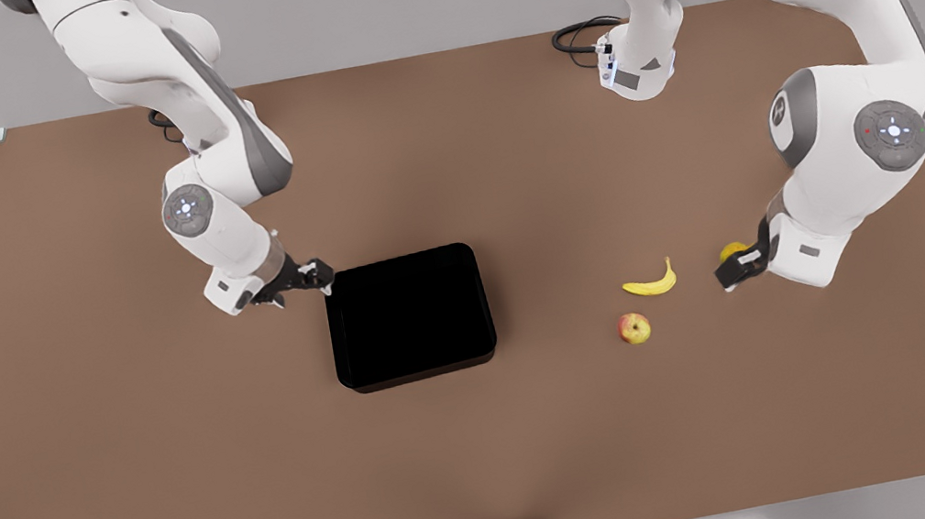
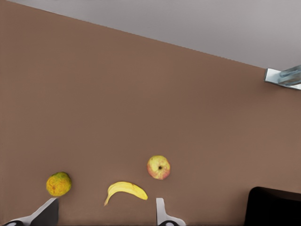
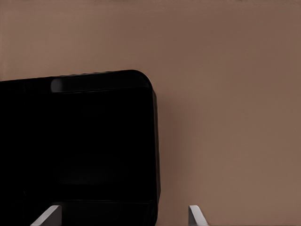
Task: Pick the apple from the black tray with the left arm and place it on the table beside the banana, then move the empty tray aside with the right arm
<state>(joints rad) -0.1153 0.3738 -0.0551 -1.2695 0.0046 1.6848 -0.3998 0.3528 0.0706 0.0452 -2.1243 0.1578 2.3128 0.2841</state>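
Two white robot arms are seen over a brown table (image 1: 138,496). The apple (image 1: 634,328) is already out of the tray and lies on the table just beside the banana (image 1: 652,282), toward the near edge from it. A dull yellow-green citrus-like ball (image 1: 732,251) lies a little farther along toward the table's end on the front view's right.

The left gripper (image 1: 732,274) hangs low close to the ball, near the banana; in the left wrist view its fingers (image 2: 161,212) are seen spread apart with nothing between them, so the left arm is judged to be waiting.

The black tray (image 1: 409,316) sits empty near the middle of the table. The right gripper (image 1: 315,275) is held at the tray's far corner on the front view's left, with its fingers (image 3: 195,215) parted over the rim.

The step in hand is judged to be moving the tray aside. It is best done by lowering the fingers astride the low rim, closing firmly, and then sliding or lifting the tray level and away from the fruit, so that the apple and banana are not disturbed.

Whether the right fingertips already touch the rim cannot be told. The tray's inside is uniformly black, so its depth is hard to make out. The ball is partly covered by the left gripper in the front view.
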